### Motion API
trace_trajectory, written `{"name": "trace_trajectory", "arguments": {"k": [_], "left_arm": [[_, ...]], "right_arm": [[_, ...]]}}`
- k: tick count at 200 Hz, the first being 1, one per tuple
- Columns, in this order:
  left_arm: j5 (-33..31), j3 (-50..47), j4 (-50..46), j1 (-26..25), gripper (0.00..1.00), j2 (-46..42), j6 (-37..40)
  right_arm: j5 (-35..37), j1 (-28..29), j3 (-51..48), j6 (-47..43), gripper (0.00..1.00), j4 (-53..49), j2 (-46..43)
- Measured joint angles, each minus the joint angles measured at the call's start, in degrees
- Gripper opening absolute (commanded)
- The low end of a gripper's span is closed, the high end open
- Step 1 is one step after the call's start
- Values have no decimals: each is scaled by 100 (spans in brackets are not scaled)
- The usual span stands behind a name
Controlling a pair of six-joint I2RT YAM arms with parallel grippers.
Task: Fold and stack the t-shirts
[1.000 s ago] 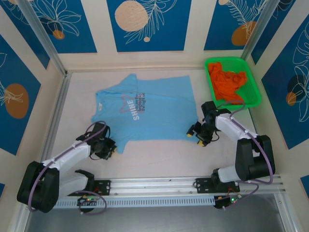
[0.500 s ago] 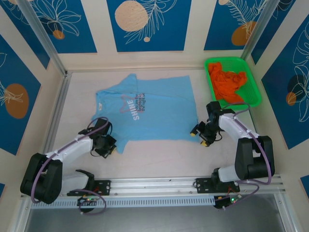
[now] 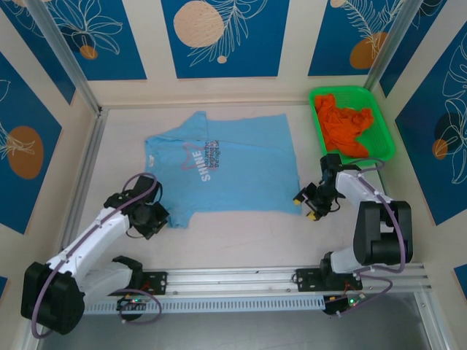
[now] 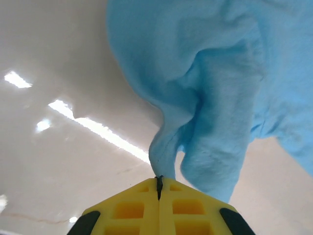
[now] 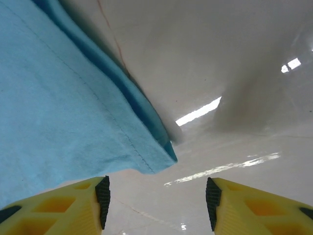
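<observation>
**Left hand** (image 3: 157, 219): lower left of the top view, at the near left corner of the blue shirt (image 3: 219, 171). Jaws closed. In the left wrist view the yellow fingertips (image 4: 159, 183) meet with no gap, and a drawn-up fold of the blue shirt (image 4: 220, 73) tapers into the seam between them (pinched there). The cloth rises from the tips in soft bunched folds, with the table (image 4: 58, 122) pale and glossy behind it.

**Right hand** (image 3: 306, 204): right of centre in the top view, just beside the near right corner of the blue shirt. Jaws apart, nothing between them. In the right wrist view the two yellow fingers (image 5: 73, 205) stand at the bottom corners of the frame, with bare table (image 5: 220, 58) across the gap (image 5: 156, 196). The hemmed corner of the blue shirt (image 5: 58, 107) lies just beyond the fingertips, toward the left finger (whether it touches cannot be told).

**Blue shirt**: spread flat on the table (image 3: 241, 240) at the centre of the top view, white "SHINE" lettering face up, collar toward the left of the frame.

**Orange shirt** (image 3: 343, 127): crumpled inside the green basket (image 3: 349, 90), upper right of the top view, well apart from the blue shirt.
</observation>
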Motion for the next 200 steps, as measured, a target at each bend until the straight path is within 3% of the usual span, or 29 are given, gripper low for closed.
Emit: {"name": "trace_trajectory", "arguments": {"k": [27, 68, 98, 145, 177, 200], "left_arm": [[-7, 0, -649, 0, 0, -354, 39], [-9, 0, -1287, 0, 0, -811, 39], [-22, 7, -1593, 0, 0, -824, 90], [-278, 101, -1893, 0, 0, -813, 203], [-389, 101, -1891, 0, 0, -610, 334], [-470, 103, -1908, 0, 0, -546, 398]], "right_arm": [[-50, 0, -57, 4, 50, 114, 219], [-72, 9, -219, 59, 37, 240, 267], [-68, 11, -256, 39, 35, 337, 420], [-2, 0, -254, -7, 19, 278, 540], [61, 0, -157, -68, 0, 170, 592], [118, 0, -133, -111, 0, 157, 588]]}}
